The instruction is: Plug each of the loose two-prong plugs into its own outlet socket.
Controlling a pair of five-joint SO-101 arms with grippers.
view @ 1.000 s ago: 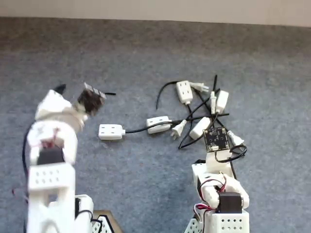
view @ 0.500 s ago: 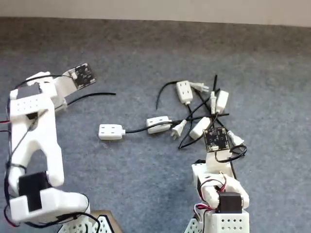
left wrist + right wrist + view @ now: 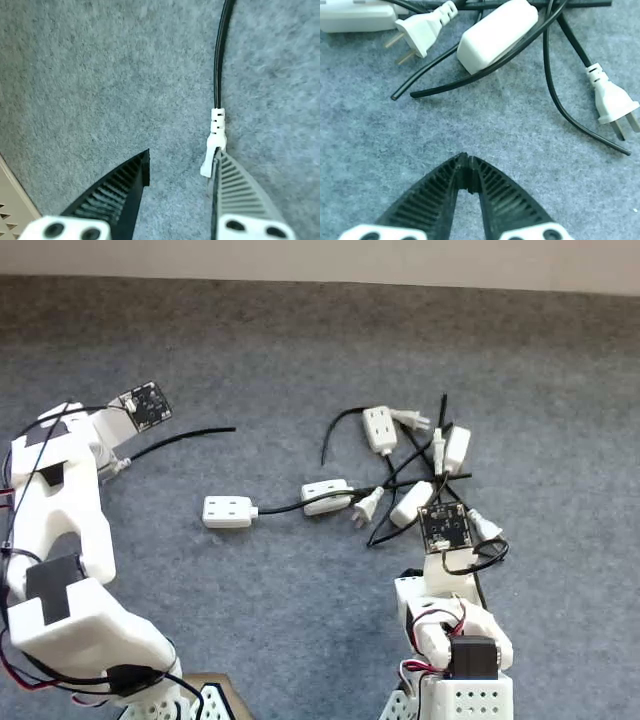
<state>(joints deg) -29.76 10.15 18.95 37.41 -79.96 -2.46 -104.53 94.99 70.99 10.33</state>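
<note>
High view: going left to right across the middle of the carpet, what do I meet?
White left arm → white rectangular outlet block → second white outlet block → white two-prong plug → square black camera board on the right arm.

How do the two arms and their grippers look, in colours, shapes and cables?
The left arm and the right arm are white, blocky shells with black motor blocks and thin red and black wires. Each wrist carries a small dark square circuit board. The left gripper and the right gripper have dark ridged fingers tapering to points, on white bases with round holes.
</note>
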